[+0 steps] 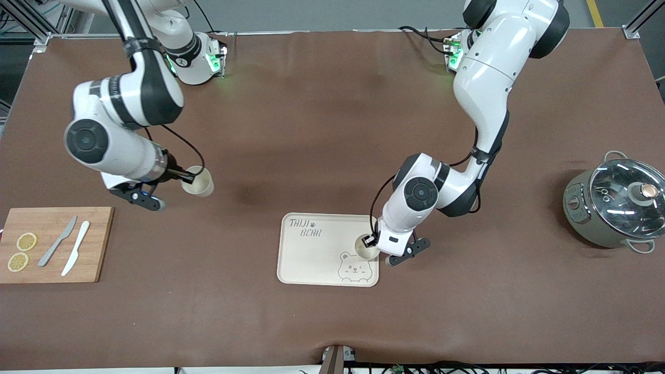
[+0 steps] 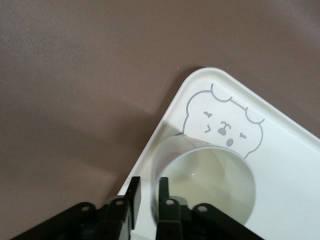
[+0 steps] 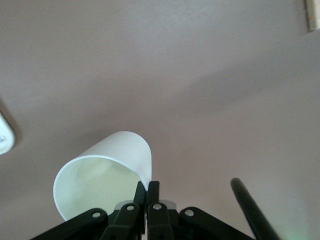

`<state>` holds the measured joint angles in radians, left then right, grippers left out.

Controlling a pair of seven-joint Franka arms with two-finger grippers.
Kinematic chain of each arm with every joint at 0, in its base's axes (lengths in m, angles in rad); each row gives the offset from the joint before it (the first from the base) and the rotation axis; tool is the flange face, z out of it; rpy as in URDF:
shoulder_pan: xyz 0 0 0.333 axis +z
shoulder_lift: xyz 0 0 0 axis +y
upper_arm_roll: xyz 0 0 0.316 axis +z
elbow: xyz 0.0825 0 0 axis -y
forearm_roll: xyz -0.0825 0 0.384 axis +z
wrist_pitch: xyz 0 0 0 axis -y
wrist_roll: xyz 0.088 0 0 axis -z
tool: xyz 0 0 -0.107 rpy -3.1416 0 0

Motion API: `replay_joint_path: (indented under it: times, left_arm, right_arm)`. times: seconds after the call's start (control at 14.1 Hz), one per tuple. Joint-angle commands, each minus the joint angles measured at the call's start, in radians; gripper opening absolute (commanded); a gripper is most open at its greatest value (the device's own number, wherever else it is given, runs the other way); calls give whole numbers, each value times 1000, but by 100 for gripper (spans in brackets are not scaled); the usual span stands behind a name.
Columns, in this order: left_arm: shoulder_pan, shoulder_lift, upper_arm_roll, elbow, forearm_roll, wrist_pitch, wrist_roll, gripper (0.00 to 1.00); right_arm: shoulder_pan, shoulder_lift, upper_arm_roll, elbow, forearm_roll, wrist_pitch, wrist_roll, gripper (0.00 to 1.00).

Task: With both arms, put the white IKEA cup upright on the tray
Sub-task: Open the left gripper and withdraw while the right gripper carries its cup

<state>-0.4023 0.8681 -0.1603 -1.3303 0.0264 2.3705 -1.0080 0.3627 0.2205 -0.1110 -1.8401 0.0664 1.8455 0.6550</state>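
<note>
Holding one white cup (image 1: pixel 198 182) by its rim, the right gripper (image 1: pixel 183 177) sits over bare table toward the right arm's end; in the right wrist view its fingers (image 3: pixel 141 200) are pinched together on the rim wall of that cup (image 3: pixel 102 180), one inside and one outside; the cup hangs tilted, mouth toward the wrist camera; from the front camera it sits at about 10 o'clock from the tray (image 1: pixel 311 259), well apart from it.

Left gripper (image 1: pixel 370 242) is at the tray's edge toward the left arm's end, over a second white cup (image 1: pixel 365 247); that cup stands upright on the tray, mouth up, just beside the bear-face drawing (image 1: pixel 352 269), at roughly 1 o'clock from it; the left wrist view shows its fingers (image 2: pixel 163 192) straddling the rim of this cup (image 2: pixel 207 182), a visible gap between them, so jaws apart and not clamped; cannot tell if either pad touches the rim.

"TAIJI BEAR" lettering (image 1: pixel 305 228) is at the tray's 11 o'clock corner; wooden cutting board (image 1: pixel 98 244) lies at 9 o'clock from the tray, nearer the front camera than the held cup; pot with glass lid (image 1: pixel 615 205) sits at the left arm's end of the table.
</note>
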Motion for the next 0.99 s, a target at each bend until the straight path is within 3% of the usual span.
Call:
replay_joint_path:
  times: [0.0, 0.21, 0.64, 0.92]
  left_arm:
    - [-7, -32, 24, 16, 3, -26, -6, 100]
    - [11, -104, 27, 16, 29, -112, 3, 100]
    - [120, -262, 22, 10, 99, -322, 202, 100]
    - [209, -352, 22, 8, 107, -439, 395, 100]
  right_arm:
    - [31, 88, -10, 122, 70, -35, 102, 0]
    - [82, 173, -10, 237, 136, -48, 239, 0]
    - [179, 377, -9, 425, 144, -19, 487, 0]
    - [191, 434, 8, 467, 174, 111, 557, 0]
